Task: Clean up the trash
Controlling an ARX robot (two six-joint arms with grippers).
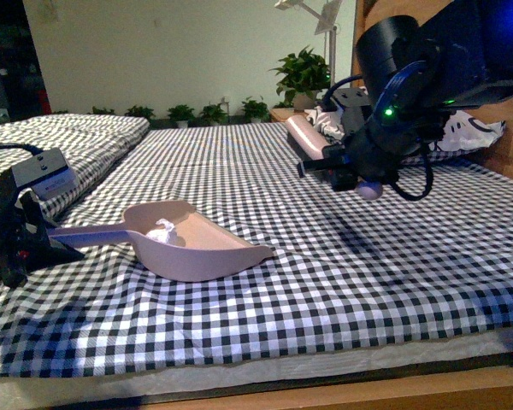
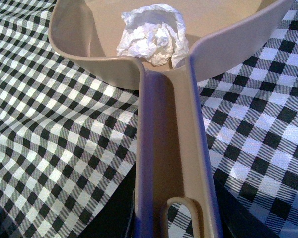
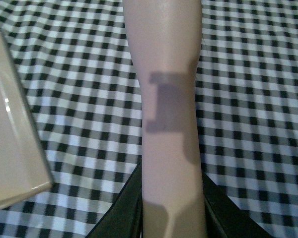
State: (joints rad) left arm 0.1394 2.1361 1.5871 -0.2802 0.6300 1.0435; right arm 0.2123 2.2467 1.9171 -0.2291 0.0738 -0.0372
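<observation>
Dim indoor light, bluish-purple colour cast. Front view: raised right arm dark, slightly blurred; soft shadow on black-and-white checked cloth [image 1: 342,256]. Right wrist view soft-focus, blocky shadow across pinkish-beige plastic handle [image 3: 169,109]. White crumpled paper wad [image 2: 151,37] sharp, bright.

The front view looks low and level across the checked cloth [image 1: 325,256] toward a far wall and potted plants [image 1: 303,75], taking in the dustpan [image 1: 197,243] at mid-distance. The left wrist view sits very near the dustpan's handle [image 2: 171,163], looking along it into the scoop at the white wad [image 2: 153,35]; both views share dustpan and wad [image 1: 162,231]. The right wrist view looks closely down along a pale pinkish handle [image 3: 170,124] over the same cloth [image 3: 253,99].
</observation>
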